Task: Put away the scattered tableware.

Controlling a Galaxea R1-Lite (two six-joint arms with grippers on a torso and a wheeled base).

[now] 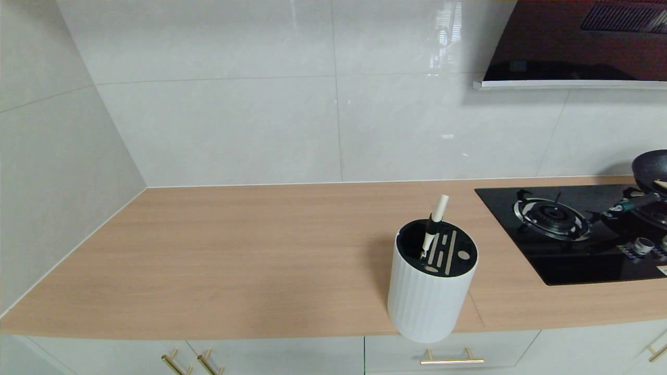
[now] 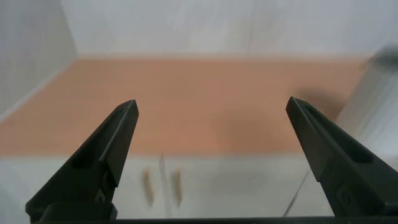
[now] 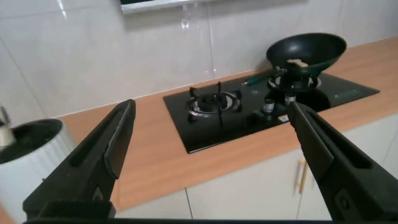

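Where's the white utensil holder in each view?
Head: utensil holder at the front edge of the counter, left of the stove.
Left wrist: probably the blurred white shape past one finger.
Right wrist: beside the finger away from the stove.
Shared landmark: the wooden counter.

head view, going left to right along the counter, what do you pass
bare wooden countertop → white ribbed holder with one cream-handled utensil standing in it → burner ring on the black hob → black wok at the right edge
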